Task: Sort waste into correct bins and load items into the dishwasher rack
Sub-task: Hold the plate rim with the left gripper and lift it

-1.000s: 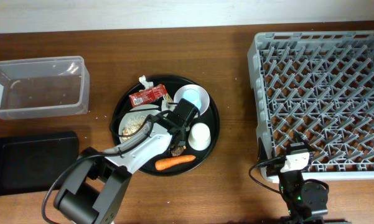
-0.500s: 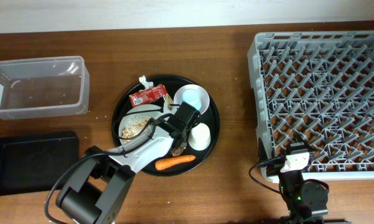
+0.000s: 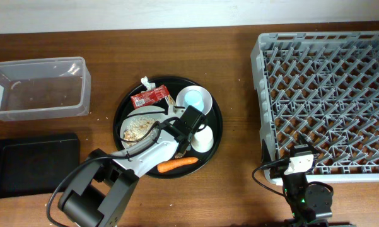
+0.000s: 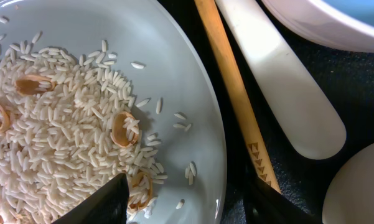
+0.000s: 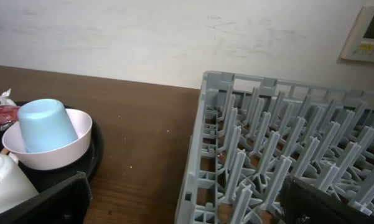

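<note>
Overhead, the near edge of the table (image 3: pixel 239 63) holds the right gripper (image 5: pixel 185 183) on the right. Its fingers are apart with nothing between them, facing the near left corner of the dishwasher rack (image 3: pixel 328 94). The shallow black tray (image 3: pixel 31 164) lies at near left.

On the round black tray (image 3: pixel 215 126) the carrot (image 3: pixel 177 164) lies nearest, with the small white cup (image 3: pixel 202 138) just beyond it.

The left gripper (image 4: pixel 187 186) is low over the right edge of the plate (image 4: pixel 199 99). Its fingers are spread, one over the rice and brownish scraps (image 4: pixel 56 124) and one over the black surface, and they hold nothing. Just right of the plate lie a pale stick (image 4: pixel 233 93) and a white spoon (image 4: pixel 280 81).

Farther back, the light blue cup (image 5: pixel 46 124) sits tilted in the bowl (image 5: pixel 50 149). To their left lies the red wrapper (image 3: pixel 150 96), and the tissue (image 3: pixel 145 82) sits at the round tray's far edge. The clear tub (image 3: pixel 38 87) stands at far left.
</note>
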